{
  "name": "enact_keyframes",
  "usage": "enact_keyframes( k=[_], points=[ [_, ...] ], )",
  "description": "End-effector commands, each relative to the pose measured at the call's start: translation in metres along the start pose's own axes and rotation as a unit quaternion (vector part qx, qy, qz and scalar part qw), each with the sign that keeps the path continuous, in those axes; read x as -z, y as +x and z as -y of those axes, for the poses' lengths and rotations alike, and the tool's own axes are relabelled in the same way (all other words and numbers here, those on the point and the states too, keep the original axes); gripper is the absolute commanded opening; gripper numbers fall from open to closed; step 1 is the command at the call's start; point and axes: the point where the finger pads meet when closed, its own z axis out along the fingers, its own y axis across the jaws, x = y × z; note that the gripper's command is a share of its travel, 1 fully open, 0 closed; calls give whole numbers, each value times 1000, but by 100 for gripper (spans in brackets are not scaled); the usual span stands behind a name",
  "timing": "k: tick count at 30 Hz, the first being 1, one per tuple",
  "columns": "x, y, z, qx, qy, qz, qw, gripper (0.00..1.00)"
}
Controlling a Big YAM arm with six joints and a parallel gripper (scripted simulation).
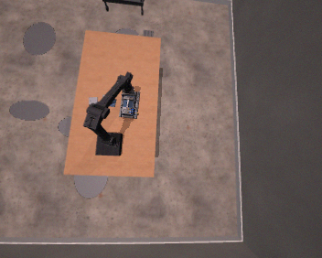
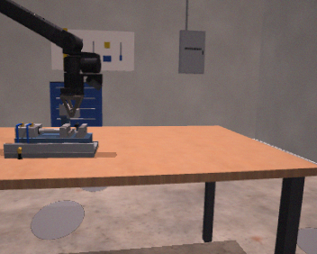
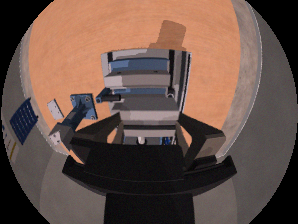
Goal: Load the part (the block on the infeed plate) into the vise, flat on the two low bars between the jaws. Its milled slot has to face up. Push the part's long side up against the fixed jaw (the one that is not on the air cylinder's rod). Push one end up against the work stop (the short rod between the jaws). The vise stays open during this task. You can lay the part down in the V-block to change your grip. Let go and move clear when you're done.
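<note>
The gripper is open and empty above the open blue-and-grey vise (image 1: 129,105) (image 2: 52,138) (image 3: 137,80). The vise stands upright, nearer the tabletop's right edge in top view.
</note>
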Motion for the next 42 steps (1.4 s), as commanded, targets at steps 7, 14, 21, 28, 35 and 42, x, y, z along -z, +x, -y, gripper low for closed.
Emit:
enact_keyframes(
  k=[7, 14, 21, 28, 35, 42],
  points=[
    [7, -8, 11, -4, 5, 15, 1000, 0],
    [5, -5, 10, -4, 4, 11, 1000, 0],
    [6, -6, 10, -3, 5, 13, 1000, 0],
    [6, -6, 11, -2, 5, 13, 1000, 0],
    [6, -5, 10, -2, 5, 13, 1000, 0],
    [6, -5, 10, -2, 5, 13, 1000, 0]
  ],
)
